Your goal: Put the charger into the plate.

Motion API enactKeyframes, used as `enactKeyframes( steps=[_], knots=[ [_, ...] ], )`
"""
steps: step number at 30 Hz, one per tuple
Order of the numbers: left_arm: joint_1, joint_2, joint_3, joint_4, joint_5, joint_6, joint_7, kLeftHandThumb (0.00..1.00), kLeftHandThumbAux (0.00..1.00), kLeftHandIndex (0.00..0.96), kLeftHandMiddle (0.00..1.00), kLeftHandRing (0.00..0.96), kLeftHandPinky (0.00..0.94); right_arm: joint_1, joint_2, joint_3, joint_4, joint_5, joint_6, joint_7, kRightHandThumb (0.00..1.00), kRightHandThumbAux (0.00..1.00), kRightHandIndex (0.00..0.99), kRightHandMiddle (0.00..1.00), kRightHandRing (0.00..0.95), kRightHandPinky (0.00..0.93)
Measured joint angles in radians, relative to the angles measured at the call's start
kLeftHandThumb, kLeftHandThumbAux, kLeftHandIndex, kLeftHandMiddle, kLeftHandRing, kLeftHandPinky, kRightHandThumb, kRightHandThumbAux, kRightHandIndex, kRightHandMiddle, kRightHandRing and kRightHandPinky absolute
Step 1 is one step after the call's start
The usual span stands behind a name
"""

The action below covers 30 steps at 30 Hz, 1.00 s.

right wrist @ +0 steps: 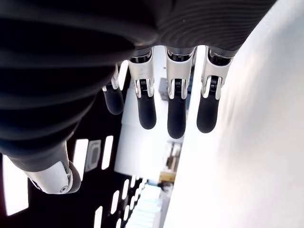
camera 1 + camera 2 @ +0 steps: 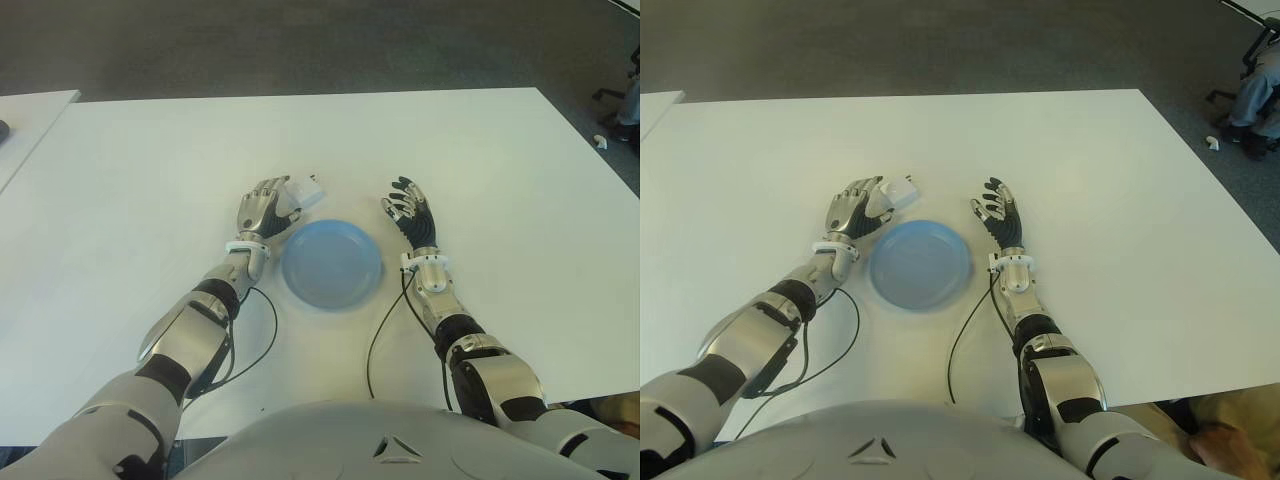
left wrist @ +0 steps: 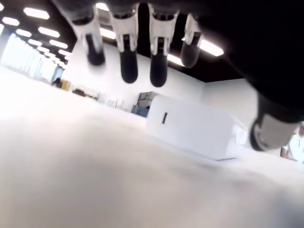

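Observation:
The white block charger (image 2: 308,191) lies on the white table (image 2: 480,170), just beyond the far left rim of the empty blue plate (image 2: 331,264). My left hand (image 2: 272,204) sits right beside the charger on its left, fingers open. In the left wrist view the charger (image 3: 194,129) rests flat on the table, with the fingers (image 3: 128,66) hanging above it and the thumb (image 3: 273,133) beside it, none gripping it. My right hand (image 2: 408,208) shows to the right of the plate, its fingers (image 1: 175,107) spread and holding nothing.
Black cables (image 2: 262,345) trail from both wrists toward my body. A second white table (image 2: 30,120) stands at the far left. Off the table's far right corner are a chair base (image 2: 612,95), a person's leg (image 2: 1258,85) and a small white object (image 2: 600,141) on the floor.

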Motion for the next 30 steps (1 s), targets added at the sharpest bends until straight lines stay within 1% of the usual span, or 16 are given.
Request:
enactKeyframes(
  steps=[2, 6, 10, 13, 22, 30],
  knots=[
    [-0.005, 0.001, -0.021, 0.006, 0.016, 0.013, 0.030, 0.394, 0.506, 0.110, 0.144, 0.129, 0.098, 0.000, 0.000, 0.000, -0.001, 0.001, 0.000, 0.002, 0.559, 0.589, 0.141, 0.224, 0.252, 0.269],
    [-0.016, 0.001, -0.045, 0.018, 0.038, 0.036, 0.062, 0.365, 0.487, 0.072, 0.087, 0.067, 0.029, 0.000, 0.000, -0.002, -0.001, 0.003, -0.001, 0.009, 0.573, 0.585, 0.142, 0.227, 0.252, 0.265],
    [-0.023, 0.001, -0.062, 0.025, 0.041, 0.060, 0.072, 0.320, 0.470, 0.025, 0.028, 0.017, 0.006, 0.001, 0.001, -0.005, -0.002, 0.006, -0.002, 0.018, 0.567, 0.584, 0.139, 0.227, 0.252, 0.267],
    [-0.026, 0.001, -0.069, 0.028, 0.042, 0.078, 0.074, 0.285, 0.456, 0.008, 0.009, 0.005, 0.001, 0.002, 0.001, -0.007, -0.005, 0.007, -0.002, 0.024, 0.566, 0.582, 0.137, 0.226, 0.253, 0.272],
    [-0.036, 0.001, -0.093, 0.037, 0.048, 0.124, 0.074, 0.204, 0.413, 0.000, 0.000, 0.000, 0.000, 0.004, 0.002, -0.012, -0.010, 0.015, -0.002, 0.039, 0.541, 0.576, 0.134, 0.225, 0.252, 0.276],
    [-0.044, -0.002, -0.108, 0.044, 0.048, 0.142, 0.072, 0.193, 0.394, 0.000, 0.000, 0.000, 0.000, 0.006, 0.003, -0.015, -0.014, 0.018, -0.002, 0.046, 0.524, 0.571, 0.132, 0.221, 0.252, 0.284]
  ],
)
